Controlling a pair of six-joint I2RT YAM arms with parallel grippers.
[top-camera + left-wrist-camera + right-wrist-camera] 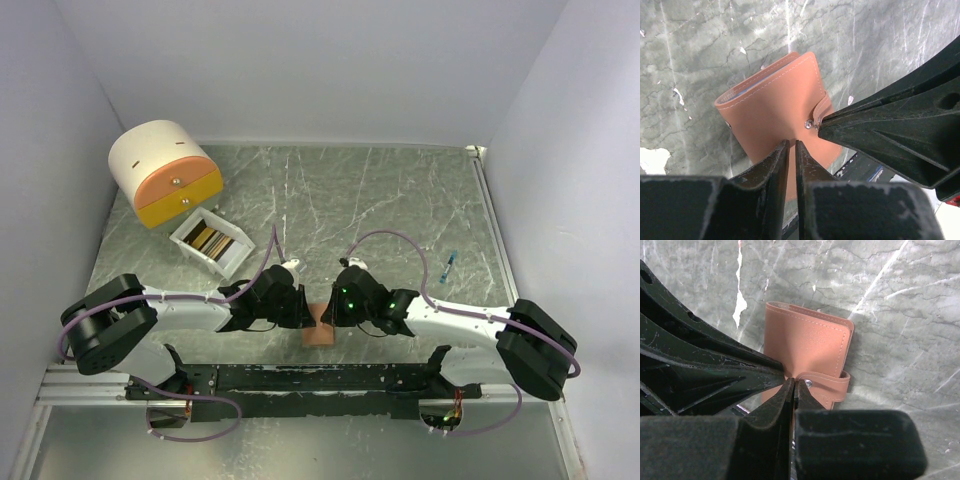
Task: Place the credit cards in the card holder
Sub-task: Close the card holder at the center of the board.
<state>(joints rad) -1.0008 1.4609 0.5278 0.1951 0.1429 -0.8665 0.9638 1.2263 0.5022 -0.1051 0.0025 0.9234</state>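
**A:** Where is the card holder [775, 100]?

**B:** It lies closed on the grey marbled counter [380, 200], at the middle of the near edge, right between the two arms. Its salmon-brown outside faces up. A strap [827, 381] wraps around one edge and is unfastened, its end lifted off a small round stud [809, 123].

**A:** What is the left claw [791, 145] doing?

**B:** It reaches over the near part of the holder. Its fingers are drawn almost together, leaving only a thin slit. Brown leather shows only at the far end of that slit, so the claw does not appear to be pinching the holder.

**A:** And the right claw [793, 382]?

**B:** It is clenched tight with the end of the strap between its fingers. Its tip rests at the strap, just beside the stud.

**A:** Where are the credit cards [205, 238]?

**B:** They stand on edge in a small white open box [232, 262], far to the left and well apart from the holder. They look like yellow and dark stripes.

**A:** Anything else?

**B:** A round cream-and-orange drawer unit [165, 172] sits behind the box. A small blue object [449, 264] lies on the right of the counter, too small to identify.
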